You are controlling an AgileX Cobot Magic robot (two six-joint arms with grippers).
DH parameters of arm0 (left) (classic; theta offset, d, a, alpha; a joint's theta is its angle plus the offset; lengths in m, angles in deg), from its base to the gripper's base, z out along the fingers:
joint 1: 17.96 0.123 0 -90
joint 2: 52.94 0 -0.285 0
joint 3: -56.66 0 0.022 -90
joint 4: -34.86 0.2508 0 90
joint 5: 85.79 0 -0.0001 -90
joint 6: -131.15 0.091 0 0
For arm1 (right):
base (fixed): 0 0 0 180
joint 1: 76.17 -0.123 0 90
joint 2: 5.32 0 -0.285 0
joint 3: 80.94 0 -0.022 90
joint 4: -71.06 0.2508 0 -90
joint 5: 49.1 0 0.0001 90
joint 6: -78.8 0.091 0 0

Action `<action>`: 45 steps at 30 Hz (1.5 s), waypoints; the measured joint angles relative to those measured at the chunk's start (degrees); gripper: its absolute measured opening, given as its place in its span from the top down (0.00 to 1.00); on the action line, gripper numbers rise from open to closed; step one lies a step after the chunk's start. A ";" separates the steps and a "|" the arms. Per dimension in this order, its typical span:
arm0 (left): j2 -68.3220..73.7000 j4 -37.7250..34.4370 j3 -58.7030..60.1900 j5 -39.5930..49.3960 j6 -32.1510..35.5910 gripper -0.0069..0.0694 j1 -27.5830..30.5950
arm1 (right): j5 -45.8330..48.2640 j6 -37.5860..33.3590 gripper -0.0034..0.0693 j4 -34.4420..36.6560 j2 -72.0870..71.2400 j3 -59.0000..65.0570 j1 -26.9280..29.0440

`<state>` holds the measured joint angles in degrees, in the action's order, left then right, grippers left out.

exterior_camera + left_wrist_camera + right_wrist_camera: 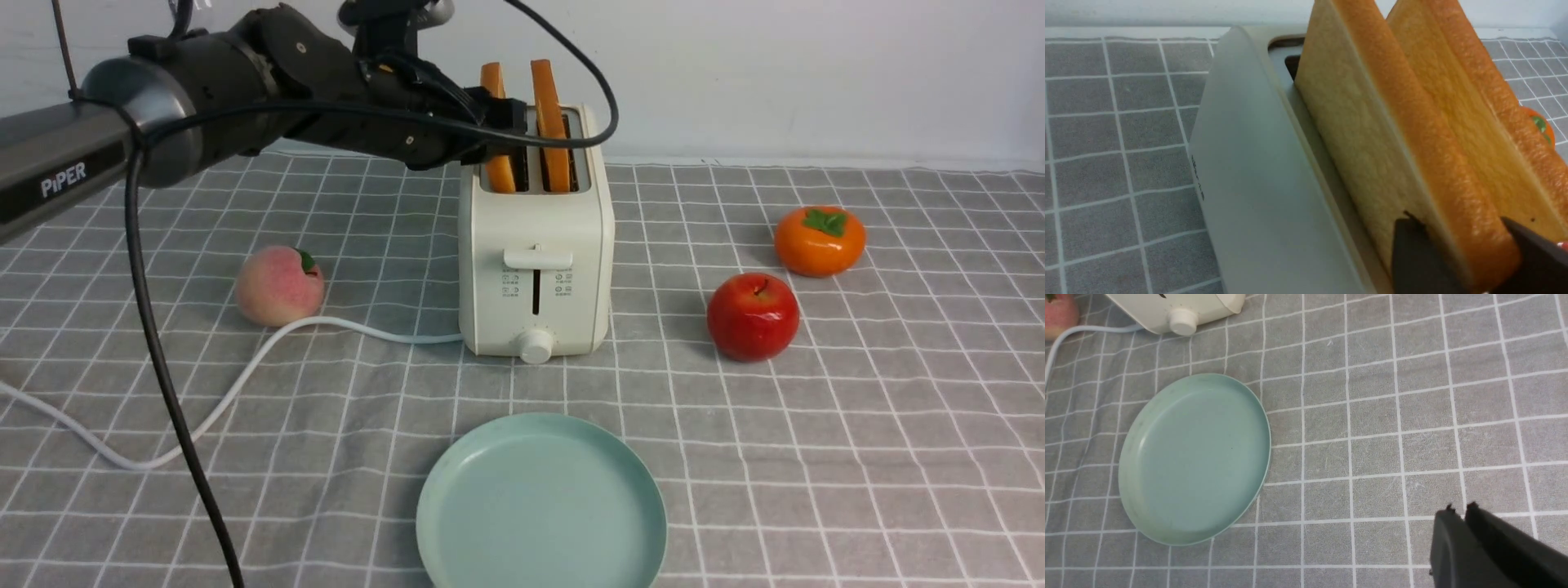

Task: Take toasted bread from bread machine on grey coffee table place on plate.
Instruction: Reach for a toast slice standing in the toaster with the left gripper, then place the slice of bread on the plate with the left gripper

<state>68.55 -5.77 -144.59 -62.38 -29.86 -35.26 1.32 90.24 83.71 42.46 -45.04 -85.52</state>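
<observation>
The left toast slice sits clamped between the left jaws; right jaws shut.

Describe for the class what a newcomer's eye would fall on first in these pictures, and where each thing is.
First comes the cream-white toaster, upright beyond the plate, two slices of toast rising from its slots. Next, the bright red apple and orange persimmon right of it. Then the pale green plate, bare, in front of the toaster.
</observation>
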 joint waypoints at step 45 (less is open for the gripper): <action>-23.70 -49.19 54.36 13.28 34.70 0.81 0.13 | -1.28 0.00 0.81 3.18 0.00 0.00 0.00</action>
<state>44.85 -54.96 -90.23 -49.10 4.84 -35.13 0.03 90.24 86.90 42.46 -45.04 -85.52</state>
